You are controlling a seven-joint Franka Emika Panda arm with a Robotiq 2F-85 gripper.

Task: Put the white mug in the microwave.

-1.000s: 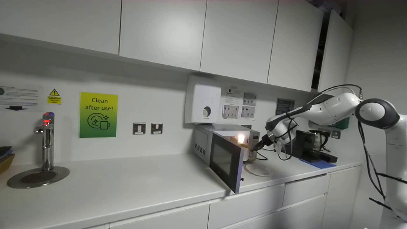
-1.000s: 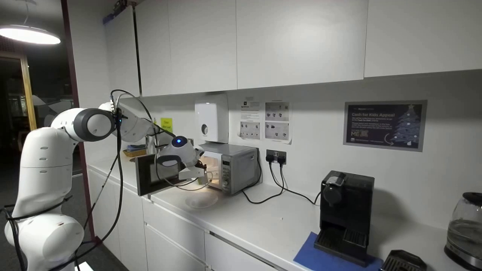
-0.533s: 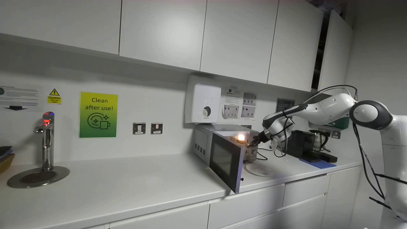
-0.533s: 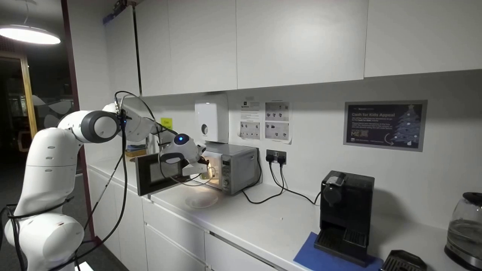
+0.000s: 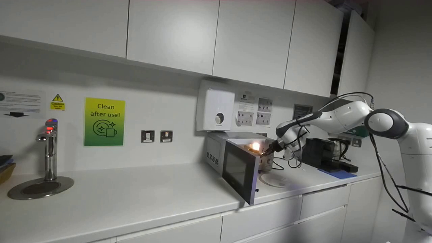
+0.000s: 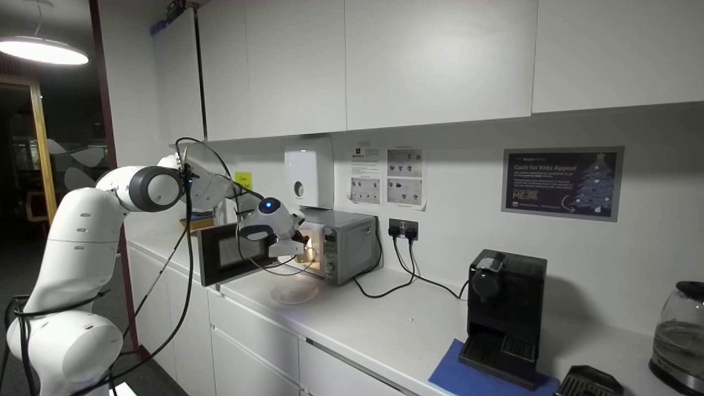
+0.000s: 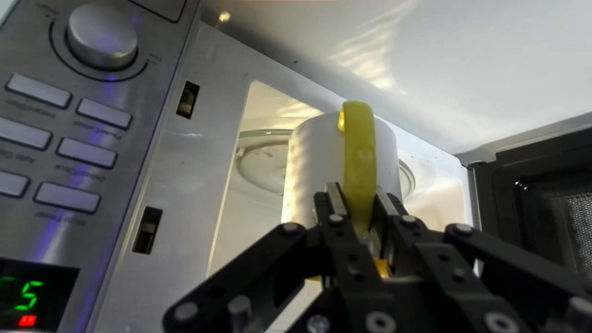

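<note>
The microwave [image 5: 216,150] stands on the counter, and it also shows in an exterior view [image 6: 357,245]. Its door [image 5: 236,168] is swung open and its inside is lit. My gripper [image 5: 265,153] is at the microwave's opening, behind the door's free edge. In the wrist view, which stands upside down, the gripper [image 7: 357,190] is shut on the yellow handle [image 7: 360,157] of the white mug [image 7: 314,162]. The mug is at the opening, with a round glass turntable [image 7: 263,166] behind it. I cannot tell how far inside the mug is. The fingers hide part of the mug.
The open door also shows in an exterior view [image 6: 228,256]. A pale round plate [image 6: 294,291] lies on the counter before the opening. The control panel [image 7: 92,120] is beside the opening. A black coffee machine [image 6: 503,313] on a blue mat and a glass jug [image 6: 679,335] stand farther along.
The arm has reached forward toward the microwave, carrying the gripper and mug closer to the lit opening. The movement is smaller in the last half second. The door has not moved.
</note>
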